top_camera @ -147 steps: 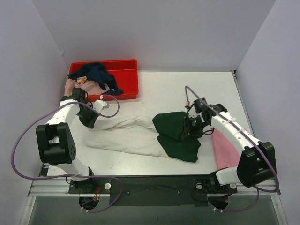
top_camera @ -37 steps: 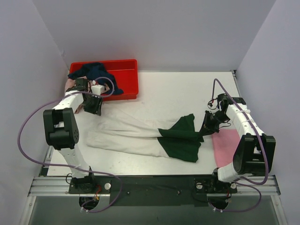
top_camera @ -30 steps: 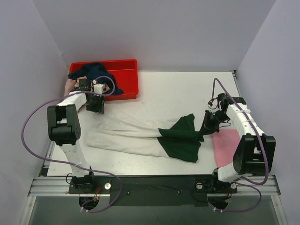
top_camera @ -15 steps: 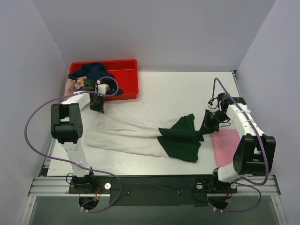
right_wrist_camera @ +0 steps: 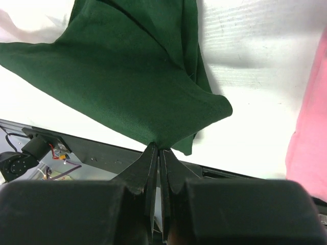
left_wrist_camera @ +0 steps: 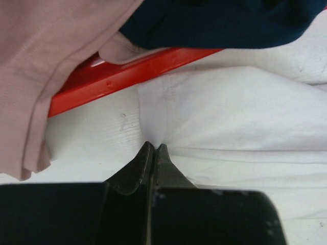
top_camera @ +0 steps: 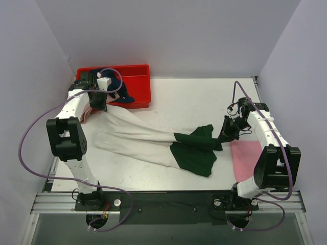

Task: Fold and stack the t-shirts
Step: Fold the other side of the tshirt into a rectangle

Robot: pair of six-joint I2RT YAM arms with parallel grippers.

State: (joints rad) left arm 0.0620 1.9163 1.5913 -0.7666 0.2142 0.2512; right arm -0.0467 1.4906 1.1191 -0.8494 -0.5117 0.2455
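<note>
Arms spread wide: left tool (left_wrist_camera: 153, 148) pinches the white-and-dark-green cloth t-shirt (top_camera: 137, 139) beside the red plastic crate (top_camera: 139, 102); right tool (right_wrist_camera: 157, 148) grips its green end.

Soft, even light from above fills the overhead view, leaving the white tabletop (top_camera: 204, 97) bright with only faint shadows beside the arms. In the wrist views mid-frame is sharp, while the black left gripper (left_wrist_camera: 153, 149) and right gripper (right_wrist_camera: 157, 149) along the bottom edge look dark and slightly blurred.
</note>
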